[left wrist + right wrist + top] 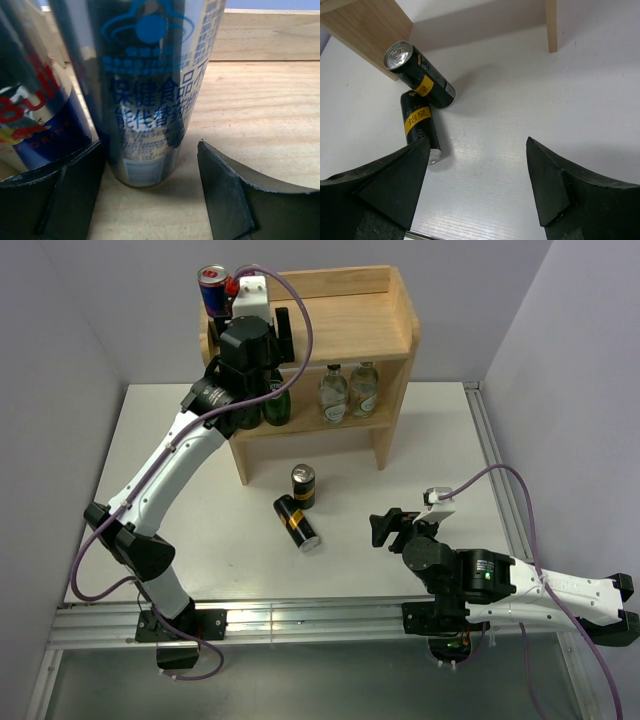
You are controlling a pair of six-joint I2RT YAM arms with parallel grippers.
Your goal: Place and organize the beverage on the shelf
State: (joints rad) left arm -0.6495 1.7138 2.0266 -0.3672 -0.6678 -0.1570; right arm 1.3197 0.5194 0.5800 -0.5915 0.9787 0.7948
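Observation:
A blue-and-silver can (145, 90) stands upright on the shelf's top board (260, 105), between the jaws of my left gripper (149, 144). That gripper is open: its right finger (225, 195) stands well clear of the can. A second blue-and-silver can (213, 290) stands just left of it (30, 115). Two clear glass bottles (333, 395) (364, 388) stand on the lower tier. One black-and-gold can (303, 486) is upright on the table and another (297, 523) lies beside it. My right gripper (385, 528) hovers open over the table to their right, holding nothing.
Dark green bottles (275, 405) stand on the lower tier behind my left arm. The shelf (395, 360) sits at the back of the white table (450, 440). Its legs (367, 25) (550, 25) show in the right wrist view beyond the cans. Walls close in on both sides.

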